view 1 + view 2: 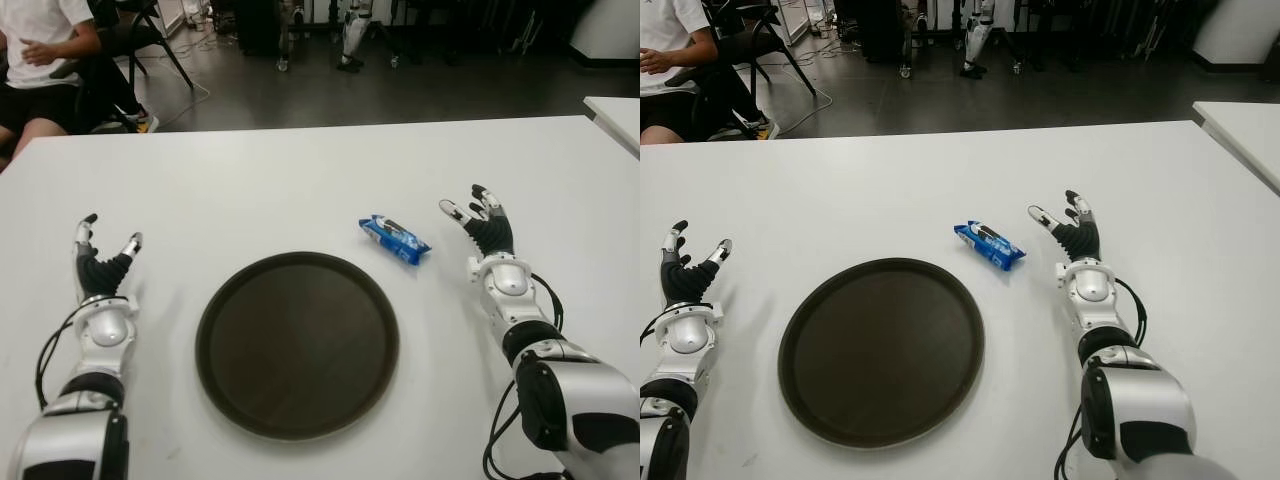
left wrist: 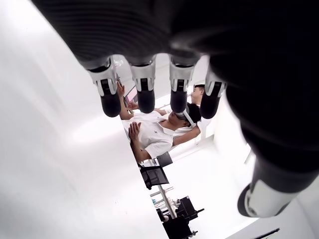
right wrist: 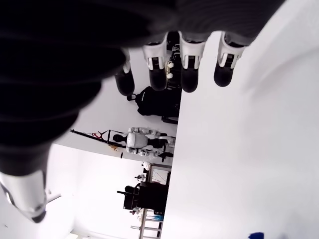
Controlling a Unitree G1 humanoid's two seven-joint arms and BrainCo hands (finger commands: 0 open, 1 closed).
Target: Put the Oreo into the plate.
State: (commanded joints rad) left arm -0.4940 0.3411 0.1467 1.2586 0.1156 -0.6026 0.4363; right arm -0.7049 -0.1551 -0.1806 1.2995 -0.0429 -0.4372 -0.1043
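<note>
A blue Oreo packet (image 1: 394, 239) lies on the white table (image 1: 300, 180), just past the upper right rim of the dark round plate (image 1: 297, 343). My right hand (image 1: 482, 222) is to the right of the packet, a short gap away, fingers spread and holding nothing. At the table's left, well clear of the plate, my left hand (image 1: 102, 255) shows with its fingers extended and empty. In the right wrist view the straight fingers (image 3: 190, 59) hold nothing, and a sliver of the blue packet (image 3: 256, 235) shows at the frame's edge.
A seated person (image 1: 40, 60) in a white shirt is beyond the table's far left corner. Chairs and equipment stand on the dark floor behind. A second white table (image 1: 615, 115) begins at the far right.
</note>
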